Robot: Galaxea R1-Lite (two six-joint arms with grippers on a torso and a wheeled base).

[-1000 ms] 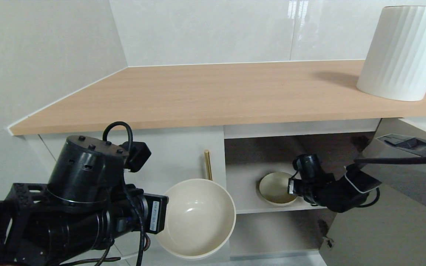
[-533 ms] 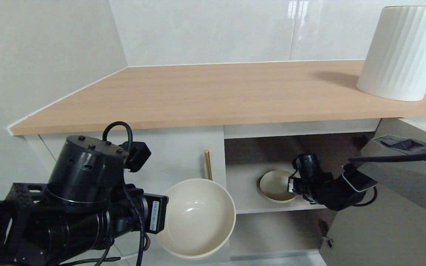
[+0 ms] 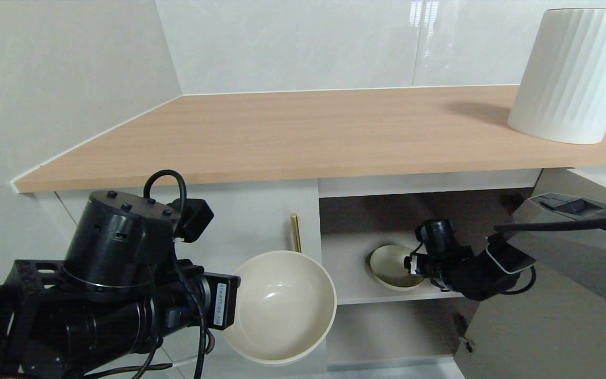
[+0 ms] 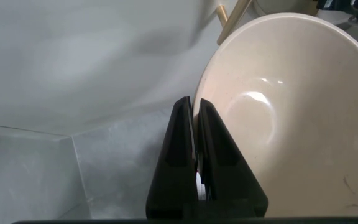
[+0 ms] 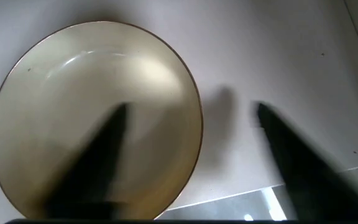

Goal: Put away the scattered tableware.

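Open cabinet shelf point(image 3: 347, 268), right tool point(image 5: 190, 112) spread over plate point(image 5: 73, 112), left tool point(image 4: 194, 109) pinching bowl point(image 4: 291, 112)

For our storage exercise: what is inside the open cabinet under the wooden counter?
A shallow cream round dish rests on its white shelf; the black right arm hides the shelf's right part.

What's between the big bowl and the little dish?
Just bare shelf, as the head view shows, between the bowl and the dish.

Head downward, wrists close-up, left shares bowl point(image 3: 281, 308)
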